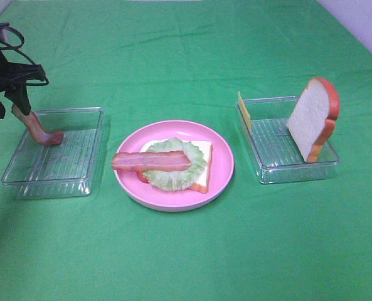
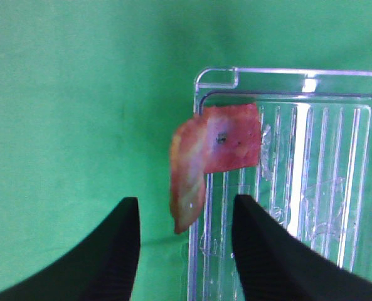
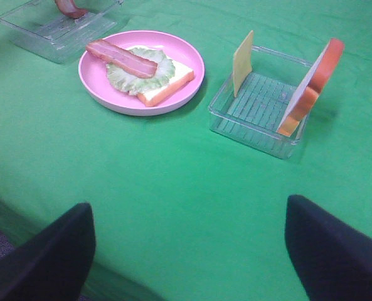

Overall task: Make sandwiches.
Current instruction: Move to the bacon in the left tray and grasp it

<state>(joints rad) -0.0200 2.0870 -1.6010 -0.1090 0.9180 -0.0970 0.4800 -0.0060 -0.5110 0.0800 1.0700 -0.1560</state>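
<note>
1. We see the left gripper (image 2: 186, 200) at the outer wall of the left clear tray (image 1: 54, 186), with its black jaws standing apart.
2. A bent bacon strip (image 2: 226, 141) rises between those jaws. One end lies on the tray's ribbed floor and the other climbs over the tray's wall.
3. In the left wrist view a gap shows on each side of the strip, so we read this gripper as open and clamping nothing. From the high view we cannot tell whether a finger brushes the strip's upper end.
4. The right gripper (image 3: 187, 207) hangs wide open with nothing between its jaws, over bare green cloth (image 1: 186, 263), well apart from the food.
5. The round pink plate (image 1: 222, 168) sits between the two trays. A white bread slice (image 1: 204, 153) lies flat on it, with a lettuce leaf (image 1: 173, 177) on top and a second bacon strip (image 1: 151, 162) across the leaf.
6. In the right clear tray (image 1: 267, 172), another bread slice (image 1: 310, 119) stands on edge, tilted, at the right end. A yellow cheese square (image 1: 244, 111) stands upright at the left end.
</note>
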